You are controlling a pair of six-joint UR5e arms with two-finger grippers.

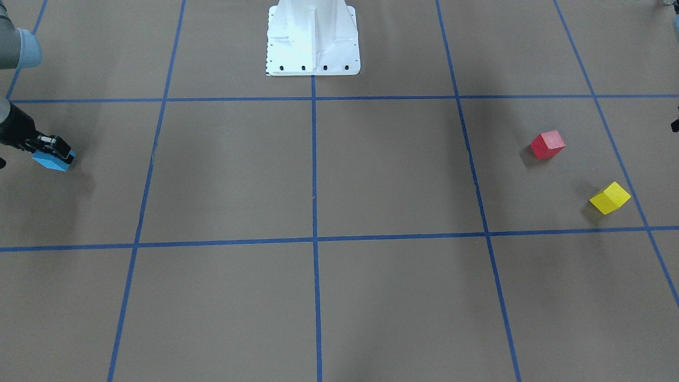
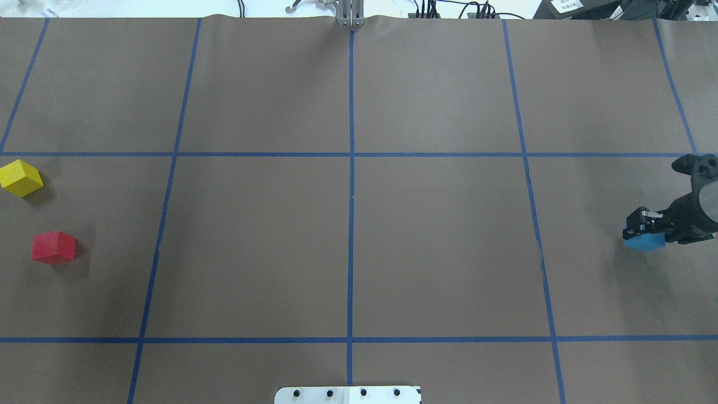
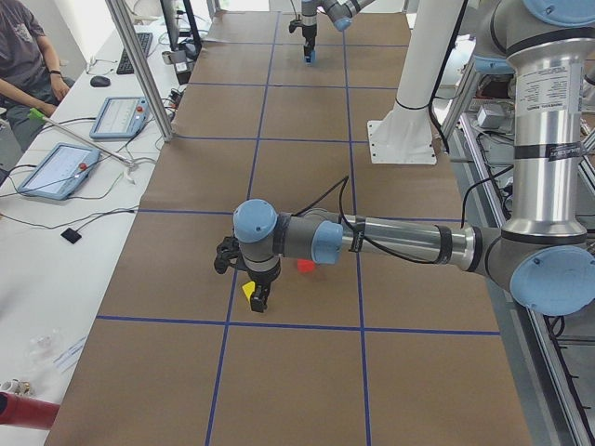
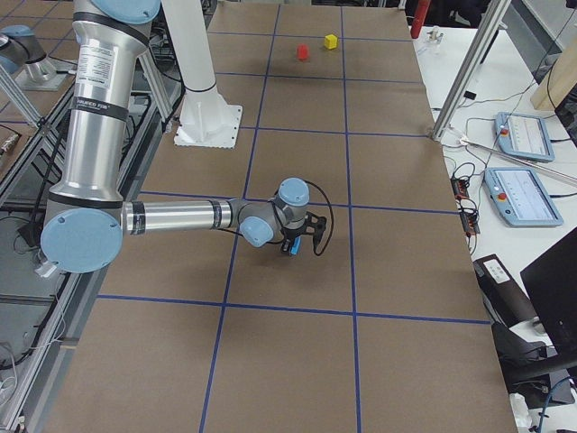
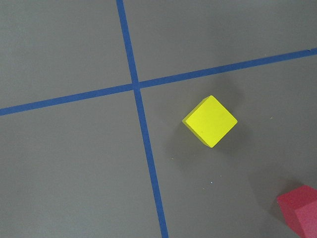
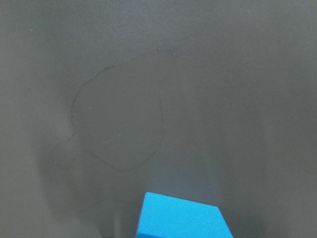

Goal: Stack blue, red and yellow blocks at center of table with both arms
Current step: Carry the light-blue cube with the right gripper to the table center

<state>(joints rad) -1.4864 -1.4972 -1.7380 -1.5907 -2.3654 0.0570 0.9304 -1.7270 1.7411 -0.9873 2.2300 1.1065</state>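
Right pincer [image 2: 643, 234] clamps the blue block [image 2: 645, 243]

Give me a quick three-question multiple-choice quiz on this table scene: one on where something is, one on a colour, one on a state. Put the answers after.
1. Compared with the small red cube block, the small yellow cube block lies:
A) nearer the robot's base
B) farther from the robot's base
C) on top of it

2. The right claw is shut on:
A) a green cube block
B) the small blue cube block
C) an orange cube block

3. The red and yellow blocks are:
A) stacked
B) pressed side to side
C) apart on the brown paper table

Answers:
1 B, as the overhead view shows the yellow one farther from the white base plate.
2 B, as the block between the claw's fingers is plainly blue.
3 C, as bare paper shows between them.
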